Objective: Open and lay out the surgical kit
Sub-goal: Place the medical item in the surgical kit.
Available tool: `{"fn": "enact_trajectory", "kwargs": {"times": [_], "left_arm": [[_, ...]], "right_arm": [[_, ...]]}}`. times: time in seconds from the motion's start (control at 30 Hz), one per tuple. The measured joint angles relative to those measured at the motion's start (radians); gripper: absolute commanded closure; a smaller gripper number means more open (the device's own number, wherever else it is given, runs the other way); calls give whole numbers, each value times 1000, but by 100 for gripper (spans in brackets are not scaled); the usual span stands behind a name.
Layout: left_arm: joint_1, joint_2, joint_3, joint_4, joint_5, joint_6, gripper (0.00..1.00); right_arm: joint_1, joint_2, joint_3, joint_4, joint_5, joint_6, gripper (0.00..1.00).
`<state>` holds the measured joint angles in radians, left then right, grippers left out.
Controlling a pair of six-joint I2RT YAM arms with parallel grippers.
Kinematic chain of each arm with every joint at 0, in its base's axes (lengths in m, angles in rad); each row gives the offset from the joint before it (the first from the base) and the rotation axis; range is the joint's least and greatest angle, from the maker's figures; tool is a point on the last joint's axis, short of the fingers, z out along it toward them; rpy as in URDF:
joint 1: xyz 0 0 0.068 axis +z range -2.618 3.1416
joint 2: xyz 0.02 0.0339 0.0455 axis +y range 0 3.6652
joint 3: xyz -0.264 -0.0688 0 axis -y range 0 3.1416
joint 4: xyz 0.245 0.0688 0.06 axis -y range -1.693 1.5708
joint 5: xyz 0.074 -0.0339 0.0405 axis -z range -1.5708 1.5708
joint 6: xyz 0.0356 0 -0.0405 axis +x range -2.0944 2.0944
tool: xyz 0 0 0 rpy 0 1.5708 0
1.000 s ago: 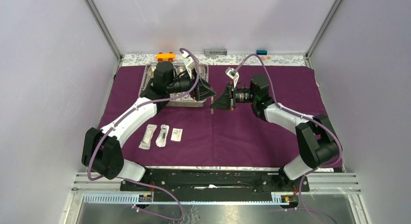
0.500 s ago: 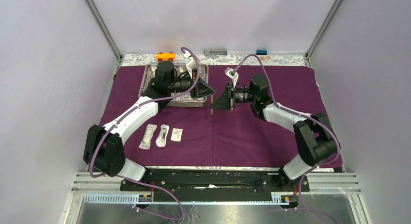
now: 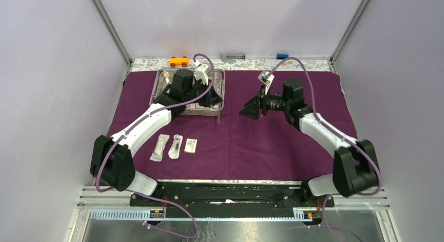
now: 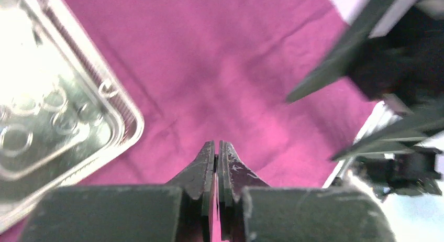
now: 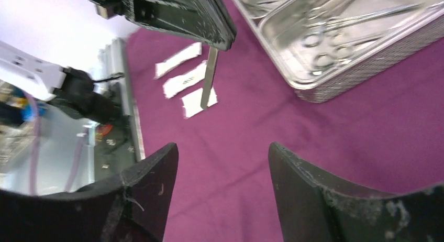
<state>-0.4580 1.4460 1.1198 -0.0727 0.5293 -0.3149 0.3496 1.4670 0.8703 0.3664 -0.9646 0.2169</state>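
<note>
The dark purple cloth (image 3: 262, 142) lies spread flat on the table. The steel tray (image 3: 159, 85) sits at its back left, with ring-handled forceps (image 5: 335, 37) inside it. My left gripper (image 3: 217, 101) hovers by the tray's right corner, shut on the thin steel tweezers (image 3: 219, 113), which hang down from it (image 5: 209, 77). In the left wrist view its jaws (image 4: 216, 143) are pressed together on a thin sliver. My right gripper (image 3: 243, 112) stands open to the right of it, nothing between its fingers (image 5: 222, 145). Three small sealed packets (image 3: 174, 145) lie in a row at the front left.
A small orange toy car (image 3: 179, 60) sits behind the tray on the patterned strip. A grey object (image 3: 233, 56) and a small blue one (image 3: 282, 56) lie further along that strip. Metal frame posts and lilac walls close in both sides.
My right gripper has opened, let go of the tweezers and drawn back to the right. My left gripper has shut on the tweezers and shifted slightly left with them.
</note>
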Motion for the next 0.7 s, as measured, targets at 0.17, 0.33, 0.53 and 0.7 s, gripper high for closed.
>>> {"fn": "enact_trajectory", "kwargs": {"times": [0.17, 0.33, 0.53, 0.7], "left_arm": [[-31, 29, 30, -214, -168, -40, 100], [-68, 68, -2, -312, -219, -134, 100], [-94, 107, -104, -325, -228, -250, 100], [-94, 160, -143, -322, -251, -294, 100]], "right_arm": [[-32, -224, -3, -172, 142, -217, 20], [-129, -365, -46, -201, 211, -301, 17], [-211, -437, -177, -201, 251, -325, 14], [-248, -476, -229, -184, 257, -321, 14]]}}
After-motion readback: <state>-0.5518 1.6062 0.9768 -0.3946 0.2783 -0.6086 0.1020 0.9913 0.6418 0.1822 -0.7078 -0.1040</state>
